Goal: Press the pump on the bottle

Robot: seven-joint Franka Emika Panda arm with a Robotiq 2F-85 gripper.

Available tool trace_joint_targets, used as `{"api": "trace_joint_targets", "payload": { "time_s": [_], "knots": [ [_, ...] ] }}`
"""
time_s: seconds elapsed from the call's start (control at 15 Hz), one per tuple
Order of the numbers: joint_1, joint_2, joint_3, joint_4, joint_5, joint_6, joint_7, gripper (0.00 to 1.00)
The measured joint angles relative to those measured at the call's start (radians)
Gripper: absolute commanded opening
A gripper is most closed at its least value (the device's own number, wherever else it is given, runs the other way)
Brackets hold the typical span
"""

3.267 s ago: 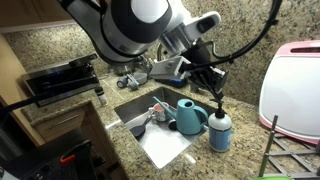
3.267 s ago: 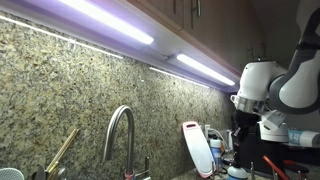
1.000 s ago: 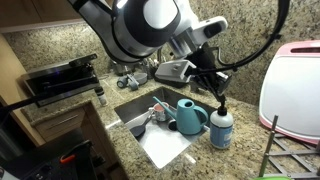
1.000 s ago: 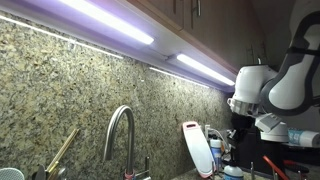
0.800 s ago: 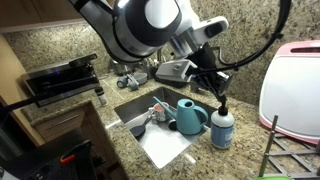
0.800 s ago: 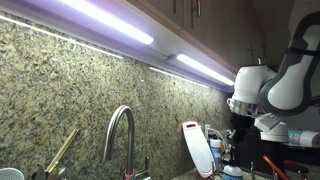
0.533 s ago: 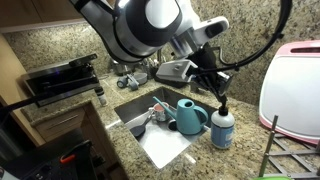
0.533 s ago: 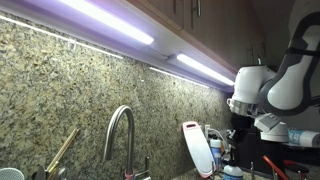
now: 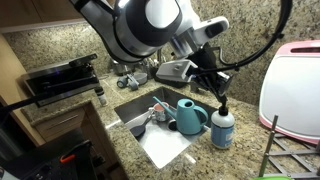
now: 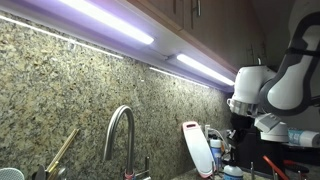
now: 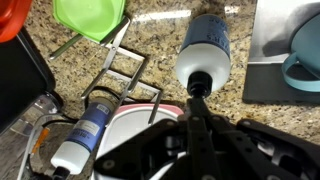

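While the arm reaches over the granite counter, the sink lies below and beside the gripper, and a pink board stands well apart. Teal watering can just beside. Bottle upright directly under the gripper; fingers pinched together, nothing between, tips touching the black pump in the wrist view.

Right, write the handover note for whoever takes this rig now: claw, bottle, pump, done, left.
Claw: shut, tips together on top of the pump.
Bottle: upright on the counter by the sink, next to the teal watering can.
Done: claw lined up over the pump, seemingly touching it.
Left: cannot tell if the pump is down yet; press straight down, then lift clear.
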Motion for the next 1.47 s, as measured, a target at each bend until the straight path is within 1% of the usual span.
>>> {"api": "trace_joint_targets", "payload": {
  "time_s": [1.13,1.47],
  "knots": [
    [-0.03,0.034,0.001,0.04,0.003,-0.006,0.0,0.0],
    [-0.021,-0.008,0.004,-0.003,-0.014,-0.005,0.0,0.0]
  ]
}}
